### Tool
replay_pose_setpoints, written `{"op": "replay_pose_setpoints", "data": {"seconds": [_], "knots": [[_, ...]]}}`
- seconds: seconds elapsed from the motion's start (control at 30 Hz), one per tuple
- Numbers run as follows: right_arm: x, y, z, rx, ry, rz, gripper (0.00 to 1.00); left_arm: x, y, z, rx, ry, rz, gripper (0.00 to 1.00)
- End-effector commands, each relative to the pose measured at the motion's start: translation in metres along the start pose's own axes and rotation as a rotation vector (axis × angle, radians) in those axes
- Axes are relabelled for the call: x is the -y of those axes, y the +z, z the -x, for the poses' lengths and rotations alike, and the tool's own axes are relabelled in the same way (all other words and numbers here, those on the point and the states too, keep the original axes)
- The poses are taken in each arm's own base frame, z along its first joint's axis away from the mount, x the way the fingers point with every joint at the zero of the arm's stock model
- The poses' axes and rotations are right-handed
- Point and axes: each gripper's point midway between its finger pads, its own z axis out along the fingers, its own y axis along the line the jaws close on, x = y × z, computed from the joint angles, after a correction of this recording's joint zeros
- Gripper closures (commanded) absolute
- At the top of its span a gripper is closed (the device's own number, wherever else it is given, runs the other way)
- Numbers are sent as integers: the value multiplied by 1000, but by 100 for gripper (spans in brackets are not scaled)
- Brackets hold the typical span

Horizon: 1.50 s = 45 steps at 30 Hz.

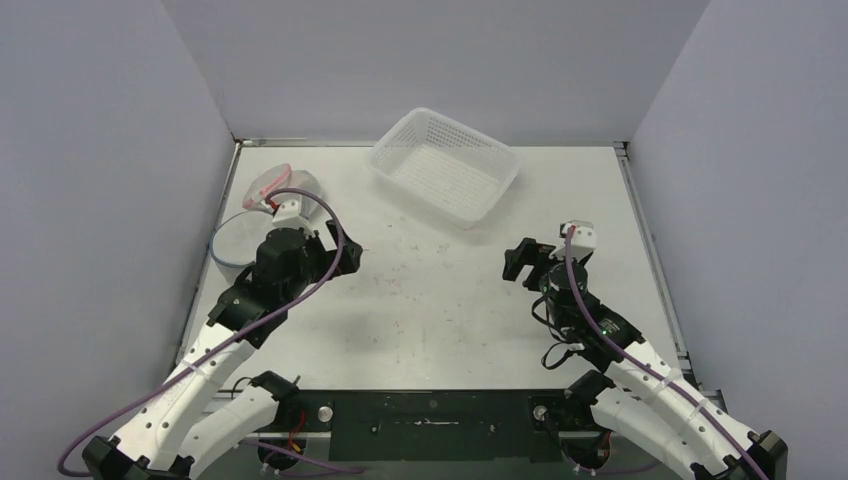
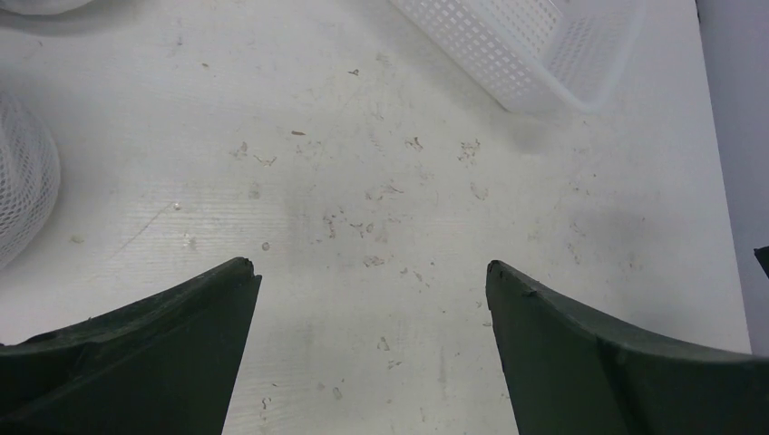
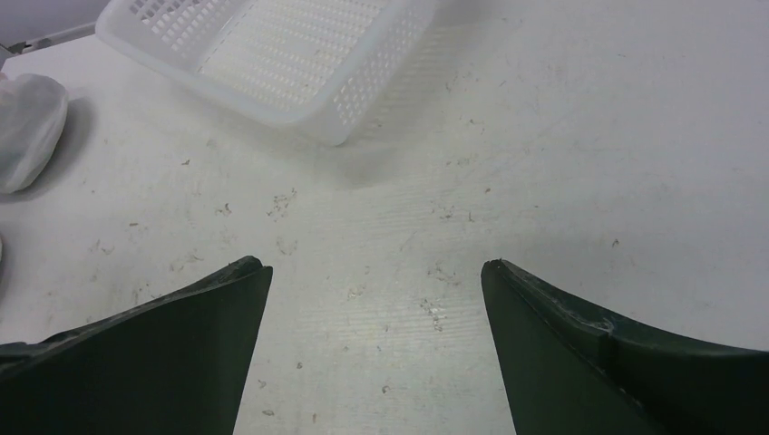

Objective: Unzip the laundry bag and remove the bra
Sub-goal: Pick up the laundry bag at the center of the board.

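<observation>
1. Between the fingertips of the left gripper (image 2: 370, 267), only scuffed table (image 2: 381, 181) is seen. Its jaws are spread wide and nothing is held.
2. Off that gripper's left finger, the laundry bag (image 2: 18, 181) is found as a white mesh dome, near but apart from the fingers. From above it is shown as a blue-rimmed round lying close to the table's left edge. Whether its zip is undone cannot be told.
3. Beyond the bag, farther from the left gripper and toward the back left corner, what appears to be a second laundry bag is laid on the table. It is white with pink trim and lies outside the mesh, though its shape is not clearly shown.
4. Ahead and to the right of the left gripper, a white perforated basket (image 1: 448, 172) is set askew by the back edge, well apart from the fingertips.
5. Over bare table the right gripper (image 3: 374, 263) is held with its jaws likewise wide apart and nothing gripped. The basket is seen ahead and to its left, the pink-trimmed bag far to its left.
6. Between the two grippers a broad stretch of table surface is left. The left, back and right edges are closed off by grey walls (image 1: 100, 150).
</observation>
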Motion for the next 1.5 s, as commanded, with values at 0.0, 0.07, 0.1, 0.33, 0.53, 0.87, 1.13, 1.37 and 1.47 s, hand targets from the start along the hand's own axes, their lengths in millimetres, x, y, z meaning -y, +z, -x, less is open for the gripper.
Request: {"op": "replay_pose_setpoints", "data": {"seconds": [0.0, 0.07, 0.1, 0.33, 0.53, 0.87, 1.13, 1.37, 1.47], "knots": [[-2, 0, 8, 42, 15, 8, 10, -15, -5, 14, 69, -28, 87, 4], [-3, 1, 6, 36, 8, 21, 10, -24, -9, 15, 79, -29, 130, 4], [-5, 1, 3, 31, 4, 34, 10, -27, -10, 17, 82, -25, 150, 4], [-23, 12, -25, -26, 21, 134, 10, -95, -20, 51, 73, -282, 439, 4], [-39, 20, -47, -78, 60, 217, 10, -122, -9, 53, 86, -703, 499, 4], [-41, 15, -59, -108, 57, 247, 10, -181, -25, 56, 300, -900, 732, 4], [-38, 8, -57, -100, 59, 255, 10, -219, 7, 35, 249, -937, 803, 1], [-34, 3, -57, -92, 74, 250, 10, -226, 28, 40, 233, -898, 783, 29], [-34, 1, -55, -93, 72, 251, 10, -224, 28, 34, 230, -888, 754, 47]]}}
